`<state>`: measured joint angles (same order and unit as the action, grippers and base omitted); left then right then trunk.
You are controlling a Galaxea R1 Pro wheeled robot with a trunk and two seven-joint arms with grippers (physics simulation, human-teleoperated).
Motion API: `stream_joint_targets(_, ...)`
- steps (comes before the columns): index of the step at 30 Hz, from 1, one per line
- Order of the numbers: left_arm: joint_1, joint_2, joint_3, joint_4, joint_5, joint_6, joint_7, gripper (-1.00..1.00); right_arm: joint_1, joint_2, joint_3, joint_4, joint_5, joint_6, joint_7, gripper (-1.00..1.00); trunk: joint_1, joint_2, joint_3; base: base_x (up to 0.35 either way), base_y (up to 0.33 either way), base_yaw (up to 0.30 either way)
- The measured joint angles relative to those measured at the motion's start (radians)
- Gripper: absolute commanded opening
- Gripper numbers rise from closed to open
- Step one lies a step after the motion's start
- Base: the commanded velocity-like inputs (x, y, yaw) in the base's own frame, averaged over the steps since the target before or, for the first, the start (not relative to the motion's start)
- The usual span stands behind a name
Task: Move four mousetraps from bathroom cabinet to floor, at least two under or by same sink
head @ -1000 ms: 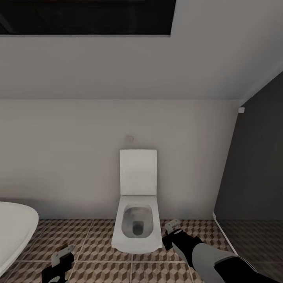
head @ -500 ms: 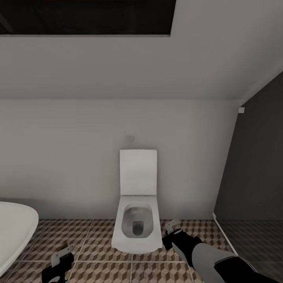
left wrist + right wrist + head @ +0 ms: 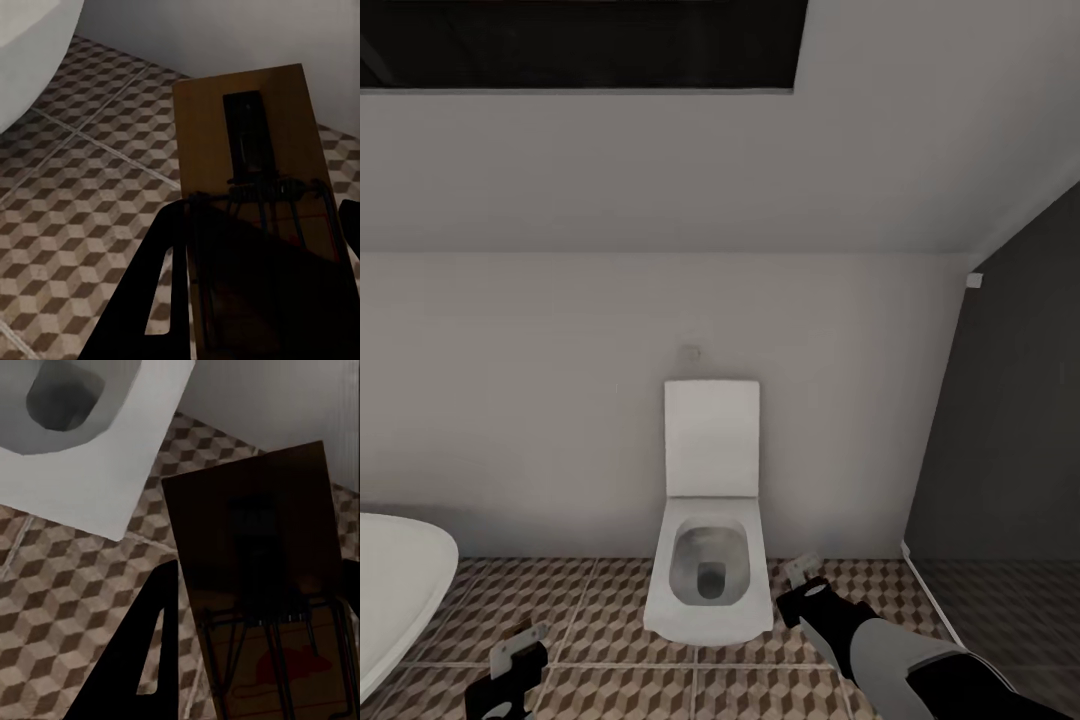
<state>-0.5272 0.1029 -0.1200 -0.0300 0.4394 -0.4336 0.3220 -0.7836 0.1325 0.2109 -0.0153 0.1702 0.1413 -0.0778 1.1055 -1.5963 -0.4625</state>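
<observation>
So the left gripper [image 3: 520, 645] at about 7 o'clock in the head view has its fingers [image 3: 161, 277] closed on a mousetrap [image 3: 247, 172], held over the floor [image 3: 600, 610] just right of the white tub [image 3: 400, 580]. The toilet [image 3: 710, 560] sits dead centre. At 5 o'clock the right gripper [image 3: 800, 585] has its fingers [image 3: 154, 637] pinching a second trap [image 3: 255, 555] beside the toilet. My guess is these boards are light and stiff, but the wire spring looks snaggy, so grip the plain wooden edges and set them down flat.
</observation>
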Motion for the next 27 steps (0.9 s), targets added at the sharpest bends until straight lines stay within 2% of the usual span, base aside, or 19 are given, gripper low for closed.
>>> stream_joint_targets(6, 0.000, 0.013, 0.001, -0.004, 0.001, 0.009, -0.025, -1.00, 0.000, -0.007, -0.017, 0.000, -0.060, -0.013, -0.020, -1.00, 0.000, 0.000, 0.000, 0.000, 0.000, 0.000)
stream_joint_targets(9, 0.000, 0.026, 0.002, -0.006, 0.000, 0.037, -0.068, -1.00, 0.000, -0.015, -0.021, 0.000, -0.081, -0.021, -0.020, -1.00, 0.000, 0.000, 0.000, 0.000, 0.000, 0.000)
stream_joint_targets(10, 0.000, 0.034, 0.002, -0.007, -0.001, 0.059, -0.087, -1.00, 0.000, -0.027, -0.022, 0.000, -0.086, -0.034, -0.020, -1.00, 0.000, 0.000, 0.000, 0.000, 0.000, 0.000)
stream_joint_targets(13, 0.000, 0.049, 0.000, -0.011, -0.004, 0.078, -0.103, -1.00, 0.000, -0.044, -0.025, 0.000, -0.091, -0.053, -0.021, -1.00, 0.000, 0.000, 0.000, 0.000, 0.000, 0.000)
stream_joint_targets(16, 0.000, 0.052, -0.005, -0.014, -0.010, 0.086, -0.108, -1.00, 0.000, -0.049, -0.030, 0.000, -0.093, -0.059, -0.023, -1.00, 0.000, 0.000, 0.000, 0.000, 0.000, 0.000)
stream_joint_targets(27, 0.000, 0.041, -0.007, -0.073, -0.015, 0.094, -0.112, -1.00, 0.000, -0.044, -0.081, 0.000, -0.094, -0.056, -0.026, -1.00, 0.000, 0.000, 0.000, 0.000, 0.000, 0.000)
